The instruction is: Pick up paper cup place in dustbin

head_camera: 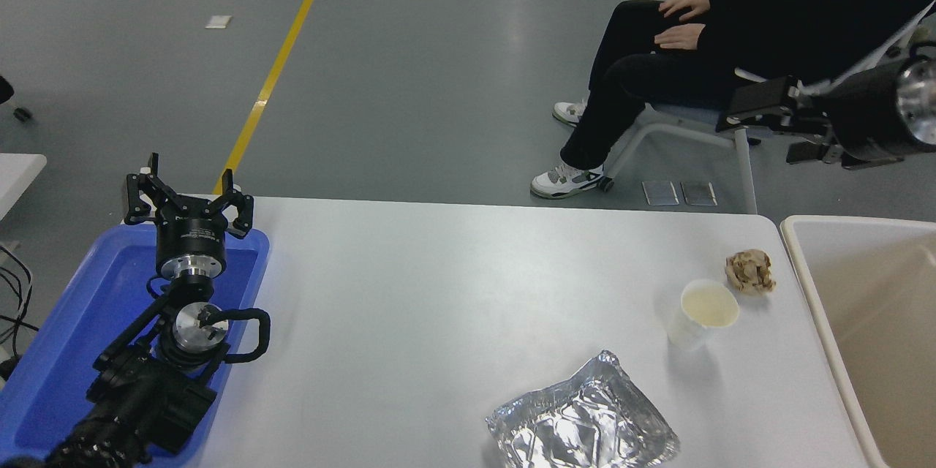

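Two black arms show: the left arm is parked at the near left, its black left gripper (186, 197) hanging over the far end of a blue rectangular plastic tray (66, 336) w/ fingers spread wide, holding nothing. Right arm comes in high at the right edge, well above and beyond the table's far right corner; its black right gripper (768, 124) points left toward the seated person, fingers seen edge-on as flat plates w/ a clear gap between them, nothing in between. Small white tapered paper cup (703, 314) w/ a pale cream inside stands on the white table (439, 292) toward the right side, upright so the mouth faces up; no gripper touches it. Crumpled brown paper ball (750, 271) lies just beyond the cup, on its far right, close but apart. Crinkled silver foil pouch (581, 424) sits nearer the camera and left of the cup, at the near edge of the view. Large beige rectangular plastic dustbin (808, 285) stands just off the table's right end, rim beside the table edge, near the cup and paper ball; the visible part of its inside is bare. Person in dark clothes and white-grey sneakers (731, 36) sits on a chair beyond the far right corner, hands resting on the thighs
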Motion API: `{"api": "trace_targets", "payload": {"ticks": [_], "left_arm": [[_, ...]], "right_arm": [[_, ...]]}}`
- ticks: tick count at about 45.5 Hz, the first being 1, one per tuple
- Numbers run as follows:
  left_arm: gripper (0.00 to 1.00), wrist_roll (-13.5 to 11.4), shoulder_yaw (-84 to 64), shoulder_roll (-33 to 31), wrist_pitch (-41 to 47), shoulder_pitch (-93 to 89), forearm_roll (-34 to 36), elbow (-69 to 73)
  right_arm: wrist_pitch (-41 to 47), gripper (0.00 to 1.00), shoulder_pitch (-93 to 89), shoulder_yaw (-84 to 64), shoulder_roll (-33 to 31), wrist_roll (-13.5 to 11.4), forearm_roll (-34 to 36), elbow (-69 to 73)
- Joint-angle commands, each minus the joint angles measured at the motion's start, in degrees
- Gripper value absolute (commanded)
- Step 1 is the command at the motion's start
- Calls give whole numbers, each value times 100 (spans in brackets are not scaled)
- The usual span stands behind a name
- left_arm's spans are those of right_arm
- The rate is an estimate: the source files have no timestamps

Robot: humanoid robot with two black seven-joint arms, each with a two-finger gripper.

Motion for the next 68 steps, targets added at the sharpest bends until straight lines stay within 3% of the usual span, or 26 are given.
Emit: {"api": "trace_targets", "payload": {"ticks": [1, 24, 49, 55, 68], "left_arm": [[99, 2, 0, 0, 0, 0, -7, 4], [99, 2, 0, 0, 0, 0, -7, 4], [99, 2, 0, 0, 0, 0, -7, 4], [99, 2, 0, 0, 0, 0, -7, 4], [99, 2, 0, 0, 0, 0, -7, 4]], "right_arm": [[763, 100, 763, -466, 266, 61, 13, 560], [2126, 100, 842, -448, 952, 69, 224, 560], [2258, 100, 755, -624, 926, 69, 470, 560], [2258, 100, 667, -589, 829, 69, 304, 560], [2004, 100, -194, -229, 583, 61, -830, -44]]}}
